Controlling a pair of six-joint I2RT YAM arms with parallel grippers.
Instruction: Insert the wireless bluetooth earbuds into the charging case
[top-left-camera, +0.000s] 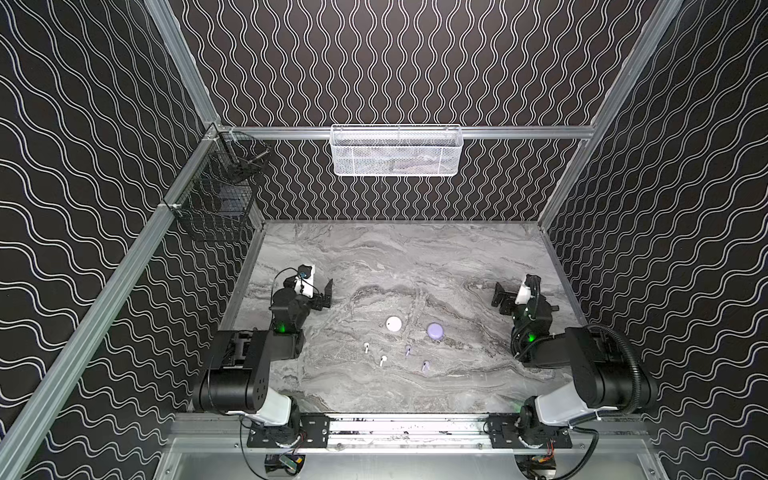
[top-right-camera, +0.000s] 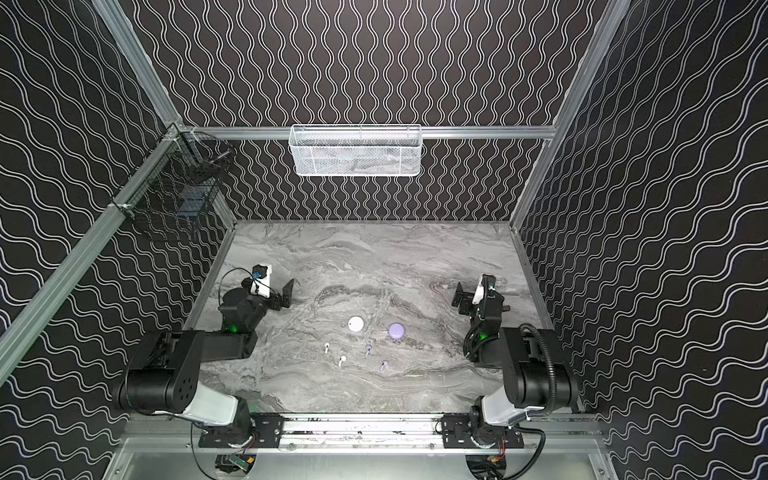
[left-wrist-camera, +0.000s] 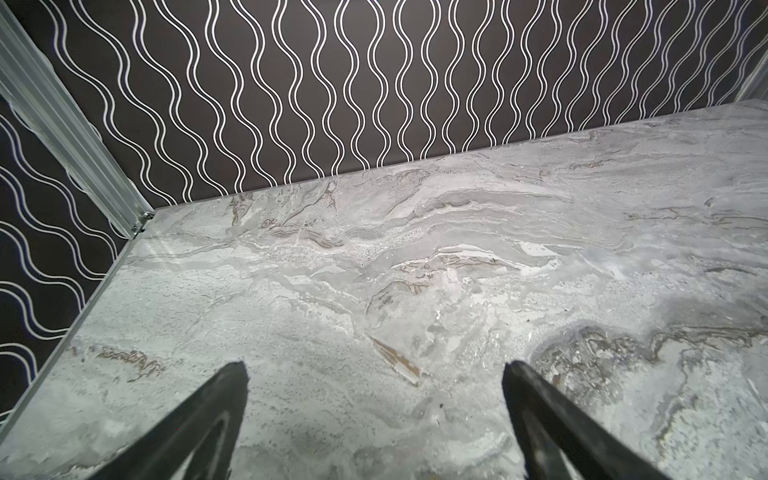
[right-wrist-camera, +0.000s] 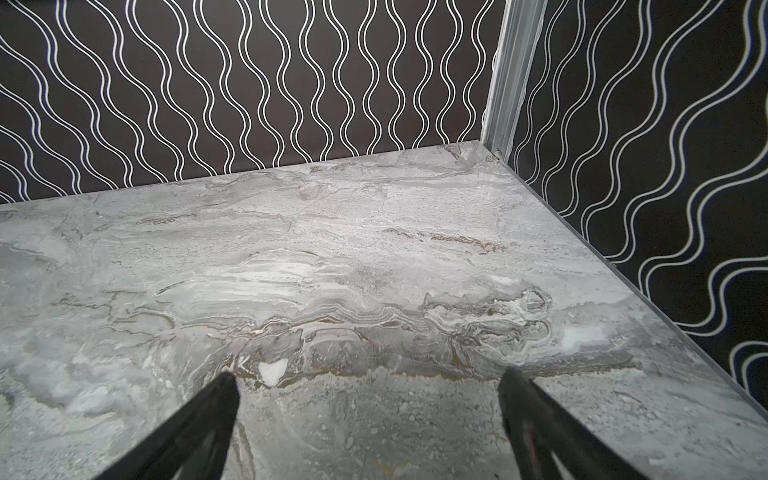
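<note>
Two round charging cases sit mid-table in both top views: a white one (top-left-camera: 393, 323) (top-right-camera: 356, 323) and a lilac one (top-left-camera: 435, 331) (top-right-camera: 396, 330). In front of them lie the wireless bluetooth earbuds: two white (top-left-camera: 366, 346) (top-left-camera: 382, 360) and two lilac (top-left-camera: 408, 351) (top-left-camera: 425, 365). My left gripper (top-left-camera: 326, 296) (left-wrist-camera: 374, 370) hovers open at the left, well away from them. At the right side my right gripper (top-left-camera: 500, 297) (right-wrist-camera: 370, 380) is open too. Both wrist views show only bare marble between the fingers; the cases and earbuds are out of those views.
The grey marble tabletop (top-left-camera: 415, 257) is walled in by patterned panels and aluminium rails. A white mesh basket (top-left-camera: 397, 150) hangs on the back rail. A black wire basket (top-left-camera: 216, 195) hangs on the left rail.
</note>
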